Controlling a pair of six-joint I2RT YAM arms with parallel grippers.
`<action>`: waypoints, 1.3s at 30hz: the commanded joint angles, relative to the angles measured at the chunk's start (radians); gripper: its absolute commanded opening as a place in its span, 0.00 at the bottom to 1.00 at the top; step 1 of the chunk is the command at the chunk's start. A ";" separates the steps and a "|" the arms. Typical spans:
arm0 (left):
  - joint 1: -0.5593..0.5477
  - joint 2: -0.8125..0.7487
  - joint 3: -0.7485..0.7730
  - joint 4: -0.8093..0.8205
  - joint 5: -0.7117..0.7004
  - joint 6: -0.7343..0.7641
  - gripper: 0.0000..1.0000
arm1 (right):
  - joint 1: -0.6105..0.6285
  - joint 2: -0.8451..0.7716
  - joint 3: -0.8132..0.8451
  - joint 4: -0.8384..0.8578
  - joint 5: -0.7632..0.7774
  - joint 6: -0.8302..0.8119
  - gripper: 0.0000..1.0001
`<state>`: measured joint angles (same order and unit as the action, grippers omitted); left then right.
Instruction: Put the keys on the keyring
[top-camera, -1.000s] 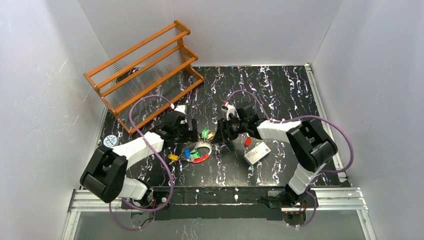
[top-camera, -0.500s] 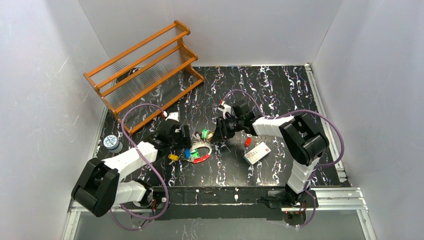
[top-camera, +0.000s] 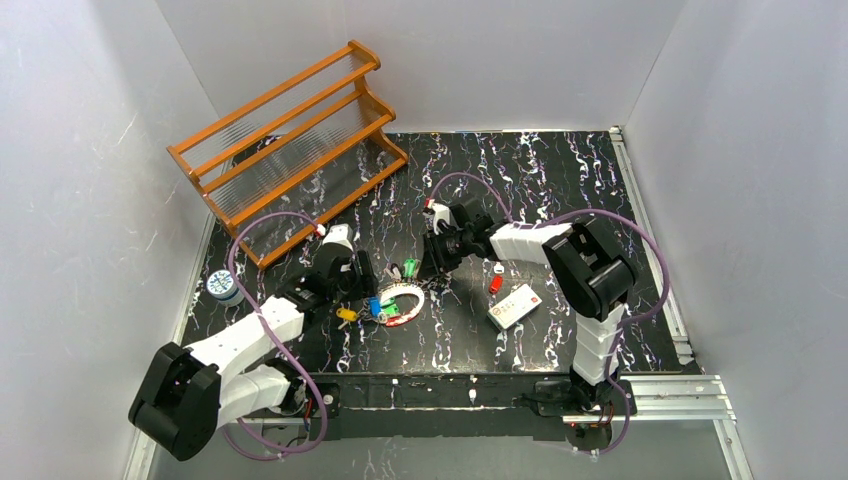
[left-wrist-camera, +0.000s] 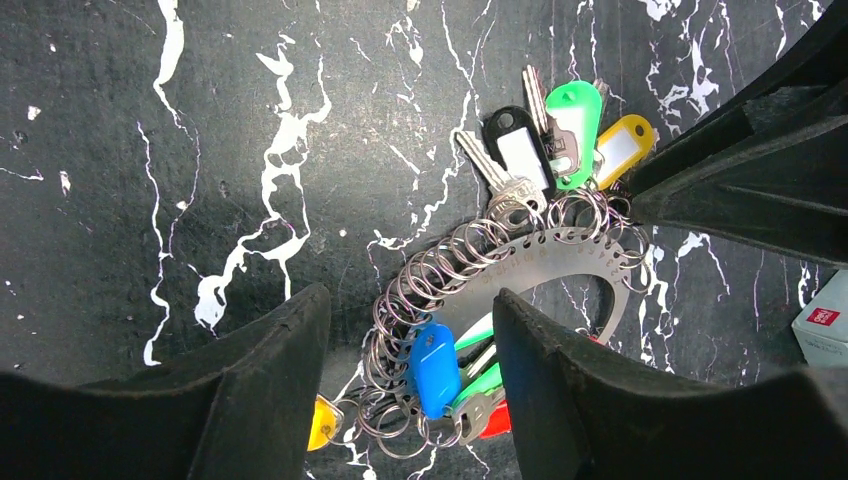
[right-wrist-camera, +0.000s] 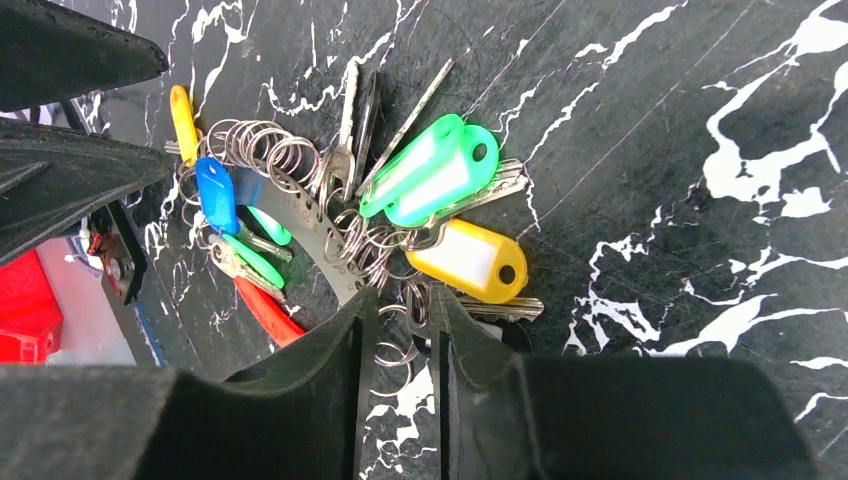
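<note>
The keyring (top-camera: 401, 300) is a whitish-silver arc lying on the black marbled table (top-camera: 560, 190) between both grippers. It carries several small split rings and keys. In the left wrist view the keyring (left-wrist-camera: 560, 265) holds a blue key (left-wrist-camera: 437, 370), a green key (left-wrist-camera: 573, 115) and a yellow key (left-wrist-camera: 622, 150). My left gripper (left-wrist-camera: 410, 300) is open and straddles the blue-key end. My right gripper (right-wrist-camera: 400, 300) is narrowly open over small split rings, just below the yellow key (right-wrist-camera: 465, 260) and green key (right-wrist-camera: 430, 170). A loose red key (top-camera: 495, 283) lies to the right.
A white card with a red dot (top-camera: 515, 305) lies right of the keyring. An orange wooden rack (top-camera: 290, 150) stands at the back left. A small blue-and-white round object (top-camera: 222, 285) sits at the left edge. Grey walls enclose the table.
My left arm has swung left and its gripper has come nearer over the keyring's left end. My right gripper has shifted left along the keyring's far side.
</note>
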<state>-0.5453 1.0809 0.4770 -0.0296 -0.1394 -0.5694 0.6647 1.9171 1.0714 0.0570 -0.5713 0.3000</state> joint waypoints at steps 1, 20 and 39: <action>0.004 -0.026 -0.021 -0.006 -0.016 -0.007 0.57 | 0.006 0.003 0.017 -0.106 0.012 -0.048 0.33; 0.007 -0.005 -0.011 0.009 0.027 -0.064 0.46 | 0.073 -0.146 0.019 -0.185 0.136 -0.092 0.39; 0.184 0.112 -0.107 0.184 0.402 -0.257 0.39 | 0.154 -0.053 0.070 -0.167 0.095 -0.088 0.36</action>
<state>-0.3653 1.1744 0.4122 0.0822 0.1432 -0.7612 0.8158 1.8503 1.1168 -0.1219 -0.4553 0.2100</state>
